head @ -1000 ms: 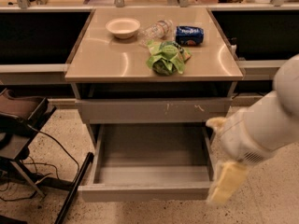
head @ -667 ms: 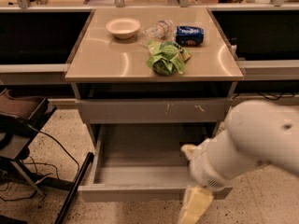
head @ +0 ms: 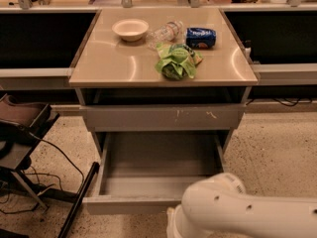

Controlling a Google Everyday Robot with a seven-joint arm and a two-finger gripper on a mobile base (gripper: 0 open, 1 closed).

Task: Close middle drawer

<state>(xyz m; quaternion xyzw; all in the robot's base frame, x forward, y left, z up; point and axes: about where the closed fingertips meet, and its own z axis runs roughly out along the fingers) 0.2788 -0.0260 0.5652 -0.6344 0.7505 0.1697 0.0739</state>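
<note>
The middle drawer (head: 148, 175) is a wide, shallow grey-beige drawer, pulled far out from the cabinet toward me. Its plain flat front panel (head: 130, 205) is near the bottom of the view, and its low side walls and bare floor show. Above it is the taller grey front with pale scratch marks (head: 163, 117). My white arm (head: 247, 212) comes in from the bottom right. The gripper (head: 172, 226) is at the arm's left end at the bottom edge, just in front of the right half of the drawer's front panel.
The beige counter top (head: 114, 63) holds a white bowl (head: 130, 29), a clear plastic bottle (head: 165, 32), a blue can (head: 200, 37) and a green bag (head: 176, 61). A black stand with cables (head: 22, 133) and a black bar (head: 77, 202) are on the floor at left.
My arm has moved down and to the left, from beside the drawer's right wall to in front of its front panel. The drawer stays open.
</note>
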